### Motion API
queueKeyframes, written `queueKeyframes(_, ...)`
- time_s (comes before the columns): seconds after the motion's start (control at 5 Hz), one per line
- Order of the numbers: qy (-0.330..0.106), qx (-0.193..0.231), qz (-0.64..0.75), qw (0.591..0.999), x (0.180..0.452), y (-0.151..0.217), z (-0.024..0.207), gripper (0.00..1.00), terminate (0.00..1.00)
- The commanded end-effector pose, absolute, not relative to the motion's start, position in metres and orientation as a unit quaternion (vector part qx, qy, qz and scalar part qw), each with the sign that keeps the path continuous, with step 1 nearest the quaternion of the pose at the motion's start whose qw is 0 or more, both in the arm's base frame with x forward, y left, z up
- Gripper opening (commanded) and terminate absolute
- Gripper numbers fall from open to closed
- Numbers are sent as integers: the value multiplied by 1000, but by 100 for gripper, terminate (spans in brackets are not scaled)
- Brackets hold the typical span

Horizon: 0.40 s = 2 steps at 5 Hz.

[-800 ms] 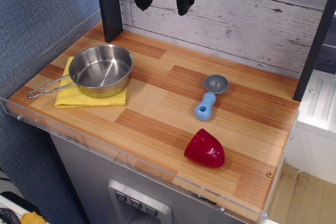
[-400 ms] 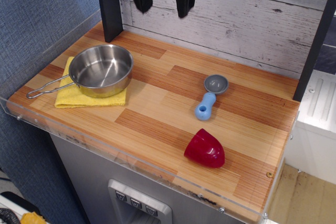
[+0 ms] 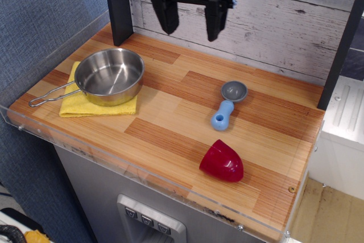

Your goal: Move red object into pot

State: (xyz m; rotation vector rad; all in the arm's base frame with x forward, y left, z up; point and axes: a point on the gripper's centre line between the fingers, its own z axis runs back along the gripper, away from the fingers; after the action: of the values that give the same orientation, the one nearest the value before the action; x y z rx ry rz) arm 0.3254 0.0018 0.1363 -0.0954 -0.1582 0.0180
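The red object point(image 3: 222, 161), a glossy dark-red dome, lies on its side near the front right of the wooden counter. The pot point(image 3: 109, 75), a shallow shiny steel pan with a wire loop handle, sits on a yellow cloth point(image 3: 85, 106) at the left. My gripper point(image 3: 191, 31) hangs open and empty above the back middle of the counter, in front of the white plank wall. It is well behind the red object and to the right of the pot.
A blue-and-grey scoop point(image 3: 228, 103) lies between the gripper and the red object. A black post point(image 3: 118, 7) stands at the back left. A clear acrylic lip point(image 3: 142, 177) runs along the counter's front edge. A blue wall is on the left.
The gripper has come down and shifted right, toward the middle of the counter, staying open. The pot, scoop and red object have not moved.
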Motion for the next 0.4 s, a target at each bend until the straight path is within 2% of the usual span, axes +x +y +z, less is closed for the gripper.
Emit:
queueKeyframes(0.0,-107,-54,-30,992,293,-24,146,100,0)
queueKeyframes(0.2,-101,-61,-54,991,280,-34,136,100,0)
